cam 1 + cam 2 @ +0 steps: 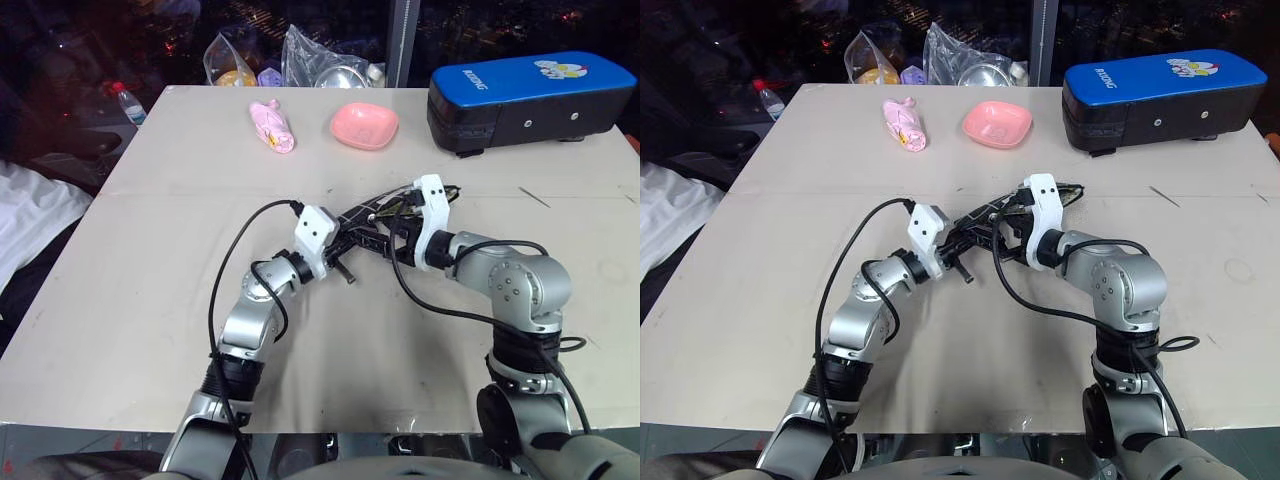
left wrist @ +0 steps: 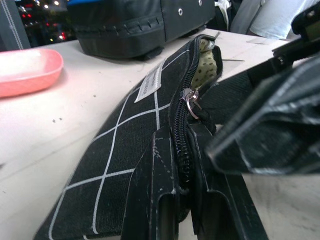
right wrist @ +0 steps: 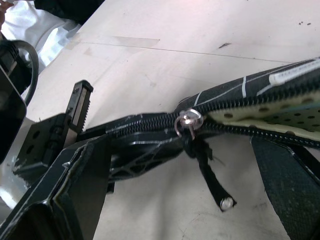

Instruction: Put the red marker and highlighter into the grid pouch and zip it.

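**Zipping the pouch the rest of the way**

We see the flat black fabric grid pouch with thin white lines (image 2: 125,130) held up off the pale table (image 1: 150,300), near the middle, between our two arms. Our left gripper (image 2: 182,200) has its two black fingers pinched tight on the shut end of the zipper. Our right gripper (image 3: 165,180) has its fingers spread apart on both sides of the little silver zipper slider (image 3: 189,120), not holding it yet. The black pull tab (image 3: 210,175) hangs down loose. Past the slider the pouch gapes open, and we see dotted pale lining. We cannot see the marker or highlighter. We think the right fingers should close on the tab, then pull straight along the teeth to the right while the left hand holds firm. If we pull sideways, the slider may jam.
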You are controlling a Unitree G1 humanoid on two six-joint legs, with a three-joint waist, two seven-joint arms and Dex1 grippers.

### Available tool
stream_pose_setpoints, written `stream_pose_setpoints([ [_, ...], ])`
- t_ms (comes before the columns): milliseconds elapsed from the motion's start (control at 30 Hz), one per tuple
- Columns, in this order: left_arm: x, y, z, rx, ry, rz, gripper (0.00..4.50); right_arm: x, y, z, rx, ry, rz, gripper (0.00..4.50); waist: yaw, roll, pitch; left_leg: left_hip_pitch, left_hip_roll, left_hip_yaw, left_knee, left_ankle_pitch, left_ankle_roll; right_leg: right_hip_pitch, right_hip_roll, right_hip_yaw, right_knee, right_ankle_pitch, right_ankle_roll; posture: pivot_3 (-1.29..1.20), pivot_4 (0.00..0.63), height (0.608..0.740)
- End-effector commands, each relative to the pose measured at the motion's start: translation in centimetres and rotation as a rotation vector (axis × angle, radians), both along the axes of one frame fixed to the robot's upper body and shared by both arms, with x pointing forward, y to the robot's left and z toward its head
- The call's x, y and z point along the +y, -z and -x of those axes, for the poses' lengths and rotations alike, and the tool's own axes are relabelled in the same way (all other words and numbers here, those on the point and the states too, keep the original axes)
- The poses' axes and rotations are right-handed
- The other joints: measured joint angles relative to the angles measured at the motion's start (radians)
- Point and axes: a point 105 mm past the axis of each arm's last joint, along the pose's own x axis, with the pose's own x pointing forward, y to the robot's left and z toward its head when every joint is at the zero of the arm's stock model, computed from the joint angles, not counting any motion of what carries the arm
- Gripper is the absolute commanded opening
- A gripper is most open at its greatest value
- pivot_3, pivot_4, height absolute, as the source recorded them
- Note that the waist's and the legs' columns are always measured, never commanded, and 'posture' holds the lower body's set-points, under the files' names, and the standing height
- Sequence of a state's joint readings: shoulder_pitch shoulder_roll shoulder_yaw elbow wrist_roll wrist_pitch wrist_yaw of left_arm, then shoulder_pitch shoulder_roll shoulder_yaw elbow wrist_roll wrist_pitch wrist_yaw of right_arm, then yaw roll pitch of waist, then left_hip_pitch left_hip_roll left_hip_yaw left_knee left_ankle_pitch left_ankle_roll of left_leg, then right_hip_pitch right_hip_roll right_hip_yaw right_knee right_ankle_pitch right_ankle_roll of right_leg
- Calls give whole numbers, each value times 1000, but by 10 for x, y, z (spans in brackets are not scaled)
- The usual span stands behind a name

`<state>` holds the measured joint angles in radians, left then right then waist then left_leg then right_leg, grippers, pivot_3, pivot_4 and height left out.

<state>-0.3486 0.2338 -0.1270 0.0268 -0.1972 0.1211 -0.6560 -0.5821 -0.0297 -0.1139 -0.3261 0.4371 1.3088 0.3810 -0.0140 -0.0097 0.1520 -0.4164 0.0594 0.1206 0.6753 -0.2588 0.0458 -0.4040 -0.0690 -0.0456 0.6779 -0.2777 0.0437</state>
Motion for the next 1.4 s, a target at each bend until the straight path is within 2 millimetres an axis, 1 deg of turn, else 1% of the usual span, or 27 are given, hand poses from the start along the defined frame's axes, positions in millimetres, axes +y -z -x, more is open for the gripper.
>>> stream_pose_setpoints([
  [33,-1,-11,3,-40,14,12,0,3,-15,0,-34,-14,-41,2800,0,0,0,0,0,0,0,0,0,0,0,0,0,0,0,0,150,740],
  [133,-1,-11,2,-42,10,10,0,2,-14,-1,-22,-13,-44,1405,0,0,0,0,0,0,0,0,0,0,0,0,0,0,0,0,150,740],
  [167,0,-11,2,-42,9,10,0,2,-13,-1,-19,-11,-45,1042,0,0,0,0,0,0,0,0,0,0,0,0,0,0,0,0,150,740],
  [200,0,-11,1,-43,7,10,0,2,-13,-2,-15,-10,-47,457,0,0,0,0,0,0,0,0,0,0,0,0,0,0,0,0,150,740],
  [233,0,-12,1,-44,5,9,0,1,-13,-2,-12,-9,-48,117,0,0,0,0,0,0,0,0,0,0,0,0,0,0,0,0,150,740],
  [267,1,-12,1,-45,4,9,0,1,-13,-2,-10,-9,-49,49,0,0,0,0,0,0,-1,0,0,0,0,0,0,0,0,0,150,740],
  [733,7,-11,-4,-51,-39,9,0,-23,-11,-6,-28,20,8,49,0,0,0,0,0,0,-1,0,0,0,0,0,-1,0,0,0,150,740],
  [900,7,-10,-5,-53,-50,9,0,-41,-13,-14,-39,65,27,49,0,0,0,0,0,0,-2,0,0,0,0,0,-1,0,0,0,150,740],
  [1133,8,-8,-5,-55,-64,11,0,-86,-22,-31,-70,182,68,49,2,0,0,0,0,0,-2,0,1,0,-1,0,-2,0,0,0,150,740],
  [1400,11,-7,-5,-59,-70,6,0,-150,-28,-52,-90,383,119,49,2,0,0,0,-1,0,-4,0,1,0,-1,0,-4,0,0,0,150,740],
])
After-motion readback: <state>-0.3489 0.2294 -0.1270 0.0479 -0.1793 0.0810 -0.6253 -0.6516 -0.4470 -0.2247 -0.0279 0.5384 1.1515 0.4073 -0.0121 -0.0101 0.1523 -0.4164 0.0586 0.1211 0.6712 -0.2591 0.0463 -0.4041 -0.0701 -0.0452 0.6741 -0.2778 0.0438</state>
